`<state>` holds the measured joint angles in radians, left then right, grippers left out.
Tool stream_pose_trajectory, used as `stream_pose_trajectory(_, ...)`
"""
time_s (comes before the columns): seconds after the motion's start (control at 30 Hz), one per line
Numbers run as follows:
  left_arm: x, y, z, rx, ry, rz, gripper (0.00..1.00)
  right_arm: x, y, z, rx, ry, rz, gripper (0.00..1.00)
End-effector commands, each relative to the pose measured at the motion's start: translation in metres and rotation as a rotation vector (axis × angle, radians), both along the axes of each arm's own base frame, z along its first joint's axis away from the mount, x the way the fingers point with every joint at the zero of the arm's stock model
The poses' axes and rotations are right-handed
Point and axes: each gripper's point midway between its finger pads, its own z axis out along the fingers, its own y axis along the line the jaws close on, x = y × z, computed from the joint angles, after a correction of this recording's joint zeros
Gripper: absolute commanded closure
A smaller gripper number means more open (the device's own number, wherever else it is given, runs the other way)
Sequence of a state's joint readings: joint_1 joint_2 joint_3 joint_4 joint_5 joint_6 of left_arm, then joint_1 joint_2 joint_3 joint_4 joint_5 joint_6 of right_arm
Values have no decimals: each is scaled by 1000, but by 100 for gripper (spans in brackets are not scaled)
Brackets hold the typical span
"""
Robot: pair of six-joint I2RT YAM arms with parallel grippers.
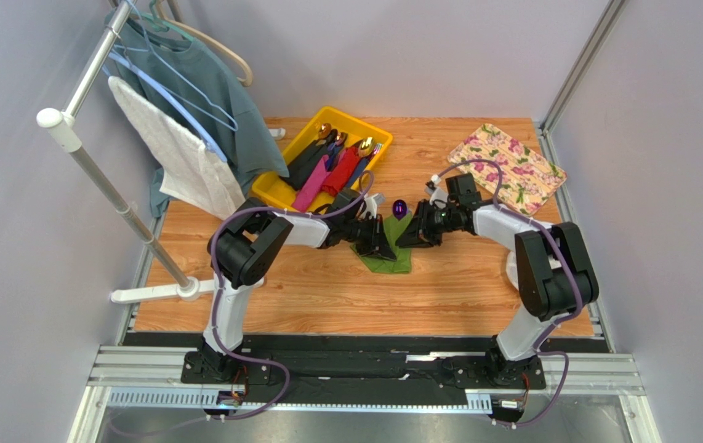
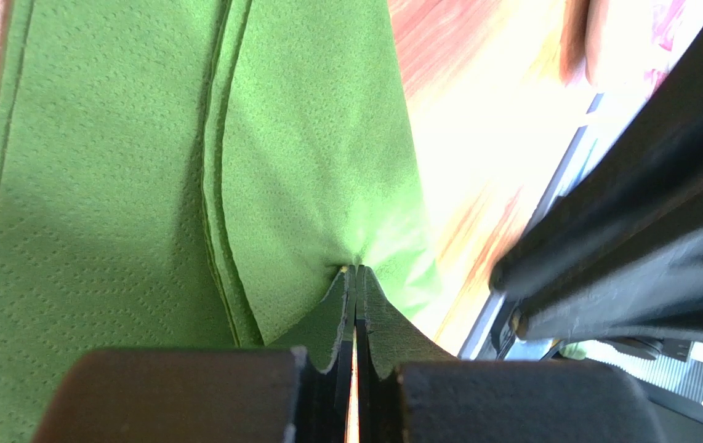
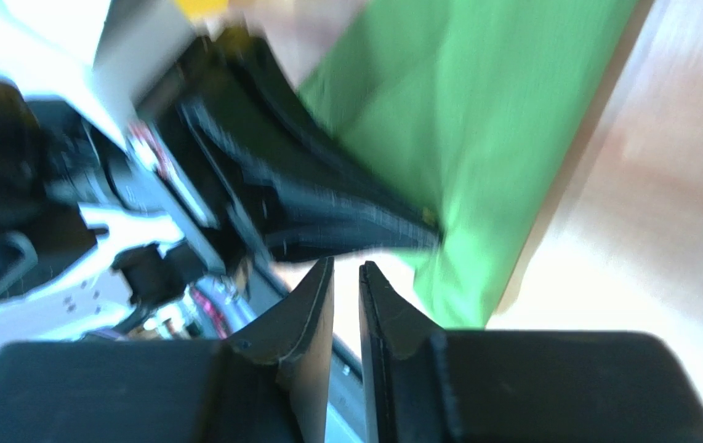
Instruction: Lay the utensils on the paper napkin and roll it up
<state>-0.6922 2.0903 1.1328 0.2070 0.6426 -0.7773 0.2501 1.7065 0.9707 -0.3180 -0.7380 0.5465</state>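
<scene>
Top external view: the left hand (image 1: 385,242) and right hand (image 1: 413,235) are meeting tip to tip over the paper napkin (image 1: 392,262), which is lying on the desk (image 1: 346,305) directly beneath both hands. The utensils (image 1: 332,166) are resting in the napkin, a purple spoon head sticking out at its far end; a yellow tray (image 1: 281,191), close by the left hand, holds other, wrapped sets. A floral mat (image 1: 508,166) is lying beyond the right hand.

Left wrist view: the left hand (image 2: 356,272) is pressing its fingers together on a puckered fold of the paper napkin (image 2: 124,185), the sheet spreading ahead of the fingertips. The right hand (image 2: 623,231) is showing as a dark shape beside it.

Right wrist view (blurred): the right hand (image 3: 346,272) is holding its fingers slightly apart with nothing between them. The napkin (image 3: 475,120) is lying just ahead, with the left hand (image 3: 327,212) touching it.
</scene>
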Motion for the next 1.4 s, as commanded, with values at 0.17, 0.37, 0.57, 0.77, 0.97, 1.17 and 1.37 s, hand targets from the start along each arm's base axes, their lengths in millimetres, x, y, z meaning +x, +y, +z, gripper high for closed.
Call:
stream_pose_trajectory(0.17,-1,14,-37,115,19,33,100,-46,-6,-46,27,189,15,92)
stream_pose_trajectory(0.37,-2,16,-37,119,13,34,100,-47,-20,-84,-3,312,-31,96)
stream_pose_trajectory(0.57,-1,16,-38,118,13,33,100,-34,-12,-45,81,228,-6,98)
stream_pose_trajectory(0.77,-2,17,-36,118,4,21,100,6,-5,2,118,73,-20,96)
stream_pose_trajectory(0.97,-2,17,-37,123,-9,6,100,41,-7,-10,54,32,-81,96)
stream_pose_trajectory(1.17,-2,19,-38,152,-26,-31,100,67,-2,-24,-2,-6,-112,97)
stream_pose_trajectory(1.37,-1,21,-39,170,-33,-48,100,73,-7,-51,-83,19,-153,98)
